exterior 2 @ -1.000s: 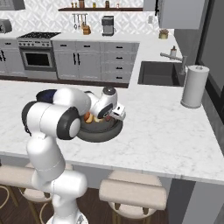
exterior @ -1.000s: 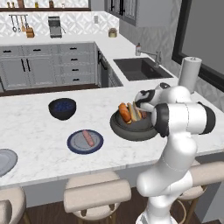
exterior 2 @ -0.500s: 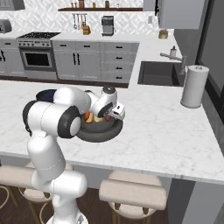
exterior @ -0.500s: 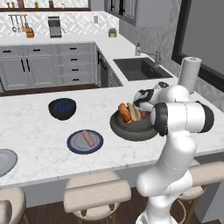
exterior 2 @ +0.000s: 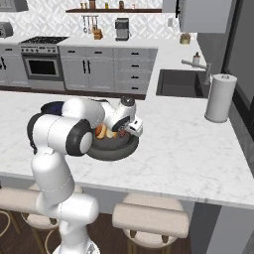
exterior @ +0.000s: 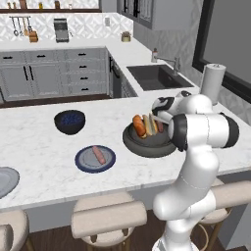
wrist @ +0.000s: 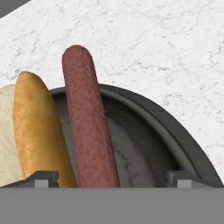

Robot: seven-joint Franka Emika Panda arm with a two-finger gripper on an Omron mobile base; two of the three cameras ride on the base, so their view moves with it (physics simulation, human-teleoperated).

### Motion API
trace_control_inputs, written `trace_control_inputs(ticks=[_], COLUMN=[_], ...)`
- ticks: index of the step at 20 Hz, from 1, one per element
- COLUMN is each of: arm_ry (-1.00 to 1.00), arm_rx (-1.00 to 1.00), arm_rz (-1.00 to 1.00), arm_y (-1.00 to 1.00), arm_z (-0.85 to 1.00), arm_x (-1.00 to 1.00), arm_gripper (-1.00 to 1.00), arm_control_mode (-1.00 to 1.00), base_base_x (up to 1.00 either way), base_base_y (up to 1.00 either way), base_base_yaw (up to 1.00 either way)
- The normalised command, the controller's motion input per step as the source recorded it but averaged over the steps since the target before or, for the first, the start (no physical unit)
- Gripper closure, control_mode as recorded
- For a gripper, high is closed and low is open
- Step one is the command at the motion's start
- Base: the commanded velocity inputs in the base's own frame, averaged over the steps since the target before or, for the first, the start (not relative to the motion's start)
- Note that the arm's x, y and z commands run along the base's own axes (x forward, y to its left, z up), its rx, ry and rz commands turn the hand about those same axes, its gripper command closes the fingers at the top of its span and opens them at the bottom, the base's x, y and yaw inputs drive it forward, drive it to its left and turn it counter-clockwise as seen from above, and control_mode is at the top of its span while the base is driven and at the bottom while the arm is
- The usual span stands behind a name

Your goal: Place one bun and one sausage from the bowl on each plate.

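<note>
The wide dark bowl (exterior: 147, 147) (exterior 2: 116, 153) sits on the marble counter and holds buns (exterior: 139, 126) and a sausage (wrist: 89, 127). My gripper (wrist: 111, 179) (exterior: 158, 117) (exterior 2: 120, 133) hangs open just over the bowl's right side. The sausage lies between the two fingertips (wrist: 41, 178), and a golden bun (wrist: 37, 131) lies beside it. The bowl's rim (wrist: 175, 127) curves behind them. To the bowl's left, the blue-rimmed plate (exterior: 83, 164) carries one sausage (exterior: 99, 154). The plain light grey plate (exterior: 5, 181) lies at the far left edge.
A smaller black bowl with a blue inside (exterior: 69, 121) stands behind the blue-rimmed plate. A paper towel roll (exterior: 213, 83) (exterior 2: 221, 96) stands at the counter's right, by the sink (exterior: 157, 76). Stools (exterior: 108, 218) line the near edge.
The hand has edged slightly up and away from the food in the bowl. The jaws stay wide and nothing has been picked up.
</note>
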Motion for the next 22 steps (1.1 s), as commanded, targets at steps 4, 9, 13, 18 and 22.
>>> trace_control_inputs(ticks=[4,9,13,18,22], arm_ry=[0.02,0.00,0.01,0.04,0.02], arm_rx=[0.00,-0.03,-0.08,-0.10,0.00], arm_rz=[-0.04,0.00,0.00,0.00,0.00], arm_y=[0.11,0.25,0.28,0.07,0.00], arm_z=[-0.14,-0.01,-0.28,-0.78,-0.30], arm_x=[0.03,-0.07,0.01,0.00,0.00], arm_gripper=[-1.00,-1.00,-1.00,-1.00,-1.00], arm_control_mode=[-1.00,-1.00,-1.00,-1.00,-1.00], base_base_x=[0.00,0.00,0.00,0.00,0.00], base_base_y=[0.00,0.00,0.00,0.00,0.00], base_base_yaw=[0.00,0.00,0.00,0.00,0.00])
